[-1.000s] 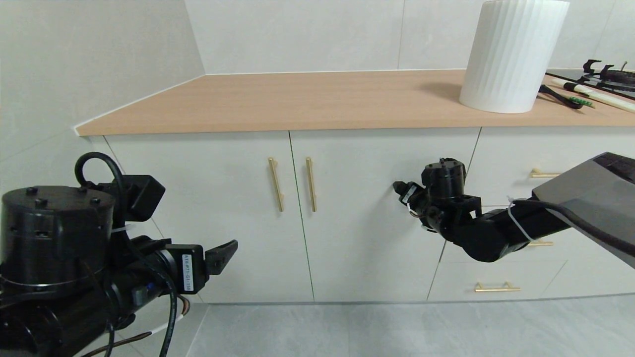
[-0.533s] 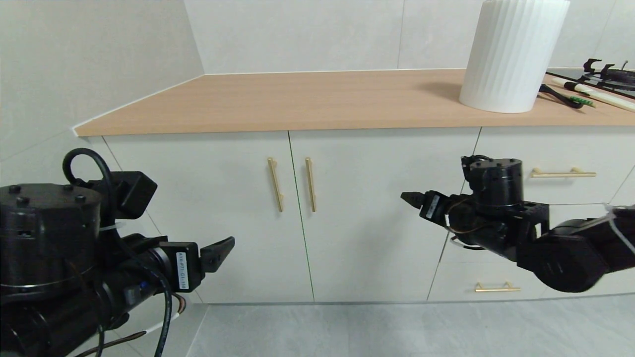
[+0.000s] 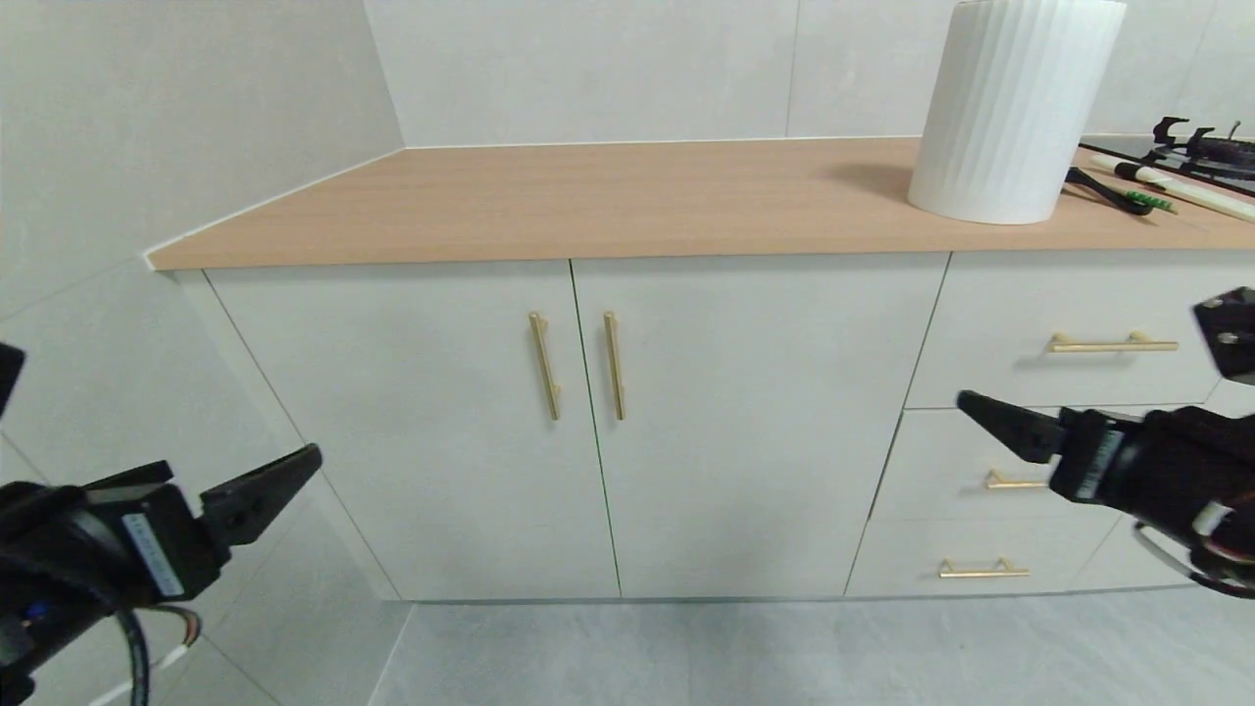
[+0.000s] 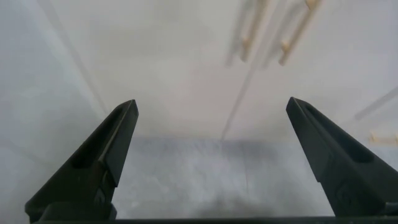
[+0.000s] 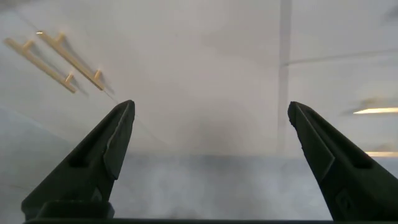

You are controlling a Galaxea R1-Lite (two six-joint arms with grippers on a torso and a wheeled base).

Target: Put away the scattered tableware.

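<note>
The tableware [image 3: 1106, 189], slim utensils lying at the far right of the bench [image 3: 588, 201] beside a white ribbed pot [image 3: 1010, 108], looks light, stiff and rollable, best pinched mid-handle; the left pincer [image 4: 211, 104] and right pincer [image 5: 211, 106] hang spread, empty, below.

**Both arms draw back from the cabinets**

And back they come! The right gripper [image 3: 1010, 428], poised a second ago before the right-hand cabinet door [image 3: 745, 422], has swung off to the right and now sits in front of the drawers [image 3: 971, 510]. The left gripper [image 3: 257, 487] retreats too, sliding left and a touch higher, its tip now at the left-hand door's [image 3: 422, 412] outer edge.
</note>
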